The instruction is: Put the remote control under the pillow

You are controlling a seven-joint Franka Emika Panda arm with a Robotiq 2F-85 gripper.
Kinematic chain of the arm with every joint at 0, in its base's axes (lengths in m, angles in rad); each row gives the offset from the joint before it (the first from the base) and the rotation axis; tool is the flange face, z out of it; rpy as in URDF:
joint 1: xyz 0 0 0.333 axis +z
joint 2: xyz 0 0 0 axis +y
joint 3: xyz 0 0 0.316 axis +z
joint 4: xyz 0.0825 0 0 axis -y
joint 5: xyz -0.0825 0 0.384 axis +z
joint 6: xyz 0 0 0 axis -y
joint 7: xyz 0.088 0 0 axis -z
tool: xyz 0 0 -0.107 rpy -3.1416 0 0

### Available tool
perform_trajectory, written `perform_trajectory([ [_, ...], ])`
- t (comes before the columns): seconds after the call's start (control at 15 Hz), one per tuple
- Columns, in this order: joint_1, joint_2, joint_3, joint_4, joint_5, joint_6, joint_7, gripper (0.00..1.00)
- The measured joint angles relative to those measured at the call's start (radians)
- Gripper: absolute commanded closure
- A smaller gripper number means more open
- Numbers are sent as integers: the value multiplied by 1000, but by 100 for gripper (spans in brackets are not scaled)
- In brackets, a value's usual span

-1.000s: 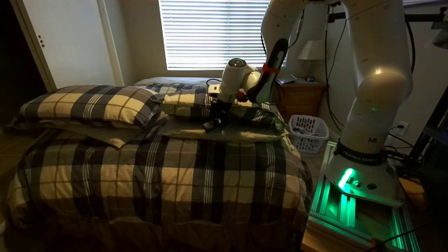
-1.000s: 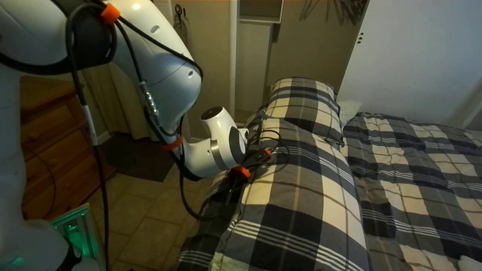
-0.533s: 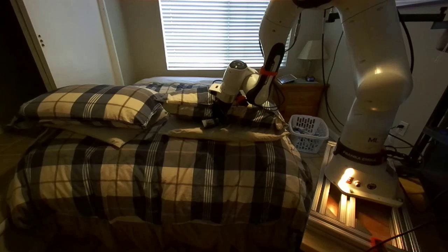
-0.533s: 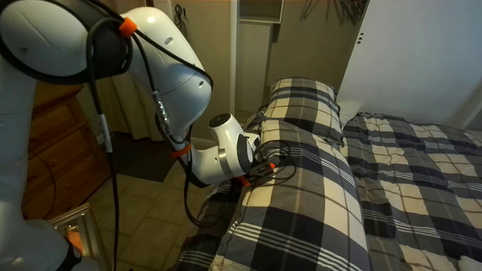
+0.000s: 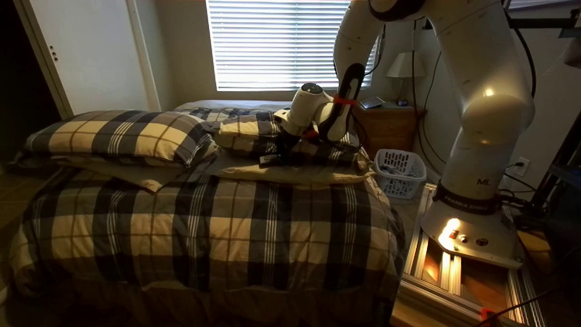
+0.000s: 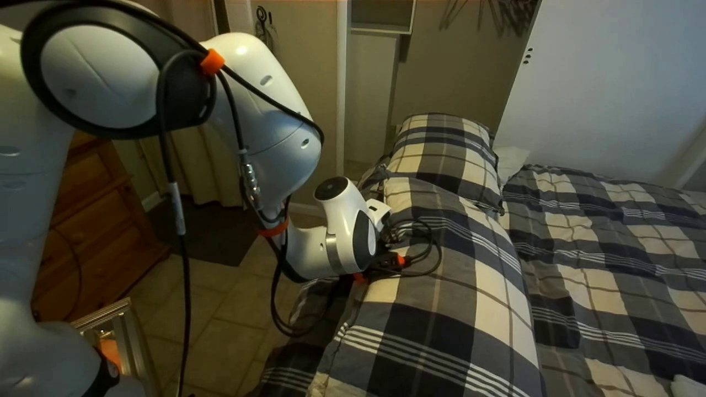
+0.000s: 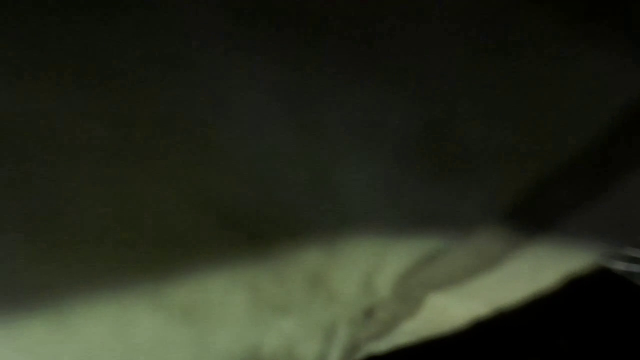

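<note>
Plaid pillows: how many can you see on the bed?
2: in an exterior view, the plumper pillow lies at left and the flatter pillow at right, partly behind the robot arm; any stacked underneath could be hidden.

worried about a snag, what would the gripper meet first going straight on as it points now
Likely the pale bedding beneath the gripper; depth is unclear, so it may already touch.

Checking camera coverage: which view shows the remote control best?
An exterior view: the remote control pokes out, small but visible. In an exterior view the arm seems to hide it; the blurred wrist view leaves it unclear.
</note>
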Motion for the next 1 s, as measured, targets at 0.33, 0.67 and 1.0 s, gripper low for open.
perform_trajectory([
  [0.33,5,2,-16,7,15,20,52,9],
  [0.67,6,6,-16,9,18,27,79,0],
  [1.0,23,7,-14,6,18,27,109,0],
])
